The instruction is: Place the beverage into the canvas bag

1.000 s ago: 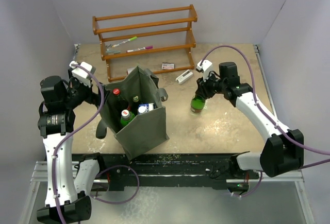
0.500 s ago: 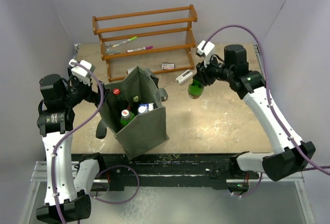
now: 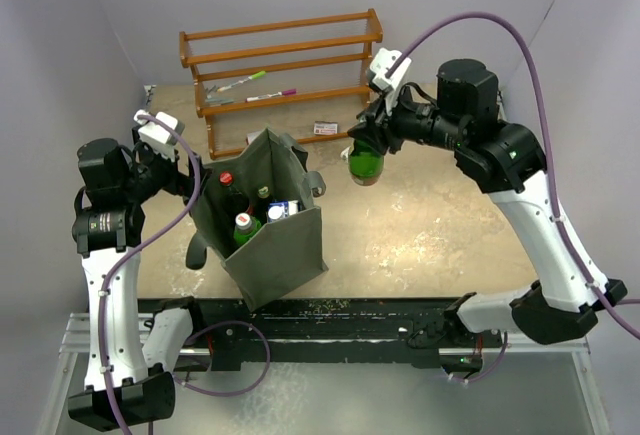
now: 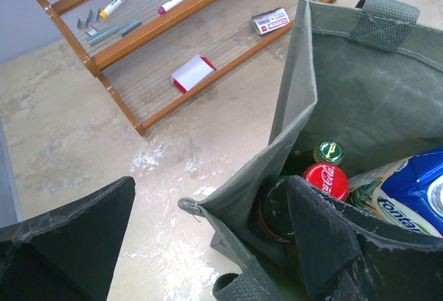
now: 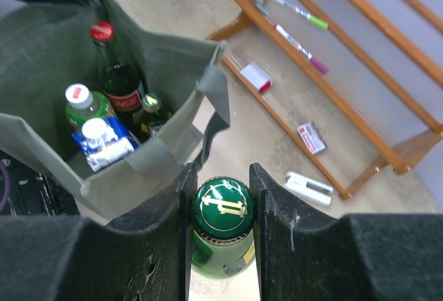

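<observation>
The boxy dark grey-green canvas bag point(image 3: 270, 250) is standing open on the beige surface point(image 3: 420, 235), carrying a red-capped cola bottle point(image 3: 226, 178), a white-capped green bottle point(image 3: 242, 223), a gold-capped bottle point(image 3: 264, 193) and a blue-white carton point(image 3: 283, 210). The right pincer point(image 3: 366, 143) is clamping a green glass beverage bottle point(image 3: 364, 166) at the bag's 2 o'clock. The left pincer point(image 4: 201, 245), fingers wide apart, is straddling the bag's 9 o'clock wall.
</observation>
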Motion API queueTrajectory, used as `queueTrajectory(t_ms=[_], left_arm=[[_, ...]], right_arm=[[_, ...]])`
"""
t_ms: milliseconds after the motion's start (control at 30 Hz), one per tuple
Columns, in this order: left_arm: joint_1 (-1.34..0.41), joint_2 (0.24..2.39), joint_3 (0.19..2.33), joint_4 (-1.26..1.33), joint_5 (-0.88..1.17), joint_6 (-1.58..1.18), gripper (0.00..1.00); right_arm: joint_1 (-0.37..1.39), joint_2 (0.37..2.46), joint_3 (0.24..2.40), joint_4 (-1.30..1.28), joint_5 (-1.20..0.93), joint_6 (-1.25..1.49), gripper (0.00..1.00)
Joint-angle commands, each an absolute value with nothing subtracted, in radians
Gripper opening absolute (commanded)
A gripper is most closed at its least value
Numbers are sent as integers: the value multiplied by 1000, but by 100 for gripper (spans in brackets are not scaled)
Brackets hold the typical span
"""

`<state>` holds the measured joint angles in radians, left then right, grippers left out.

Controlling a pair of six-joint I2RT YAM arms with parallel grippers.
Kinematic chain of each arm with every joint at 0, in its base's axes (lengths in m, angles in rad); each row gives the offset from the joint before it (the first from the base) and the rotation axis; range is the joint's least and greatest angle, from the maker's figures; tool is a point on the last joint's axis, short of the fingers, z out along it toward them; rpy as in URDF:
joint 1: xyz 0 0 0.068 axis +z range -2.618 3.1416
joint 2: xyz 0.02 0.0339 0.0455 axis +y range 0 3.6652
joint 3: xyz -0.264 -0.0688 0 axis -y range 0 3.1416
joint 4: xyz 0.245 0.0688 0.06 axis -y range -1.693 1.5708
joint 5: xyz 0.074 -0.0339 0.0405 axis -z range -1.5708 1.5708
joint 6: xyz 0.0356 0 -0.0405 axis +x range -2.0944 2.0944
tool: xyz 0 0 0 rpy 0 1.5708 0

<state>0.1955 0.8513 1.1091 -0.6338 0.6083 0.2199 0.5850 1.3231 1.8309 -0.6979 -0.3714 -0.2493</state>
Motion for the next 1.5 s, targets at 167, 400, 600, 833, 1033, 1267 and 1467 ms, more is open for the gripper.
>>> queueTrajectory(t_ms=[167, 400, 600, 833, 1033, 1267, 1467], left_arm=[[202, 850, 1132, -584, 599, 221, 93], [208, 839, 1109, -566, 609, 222, 93], [210, 825, 1093, -565, 603, 231, 93], [209, 831, 1091, -565, 598, 230, 93], [210, 830, 1092, -571, 597, 231, 93], [210, 825, 1095, -573, 601, 233, 93], [210, 825, 1092, -575, 603, 235, 93]], right_arm=[[760, 1437, 2149, -649, -311, -246, 0], [927, 1605, 2447, -739, -227, -301, 0], [1041, 1765, 2698, -818, -190, -310, 0], [1101, 1809, 2616, -783, -237, -305, 0], [1109, 1804, 2506, -753, -324, -265, 0], [1110, 1733, 2322, -701, -402, -226, 0], [1110, 1680, 2260, -696, -502, -199, 0]])
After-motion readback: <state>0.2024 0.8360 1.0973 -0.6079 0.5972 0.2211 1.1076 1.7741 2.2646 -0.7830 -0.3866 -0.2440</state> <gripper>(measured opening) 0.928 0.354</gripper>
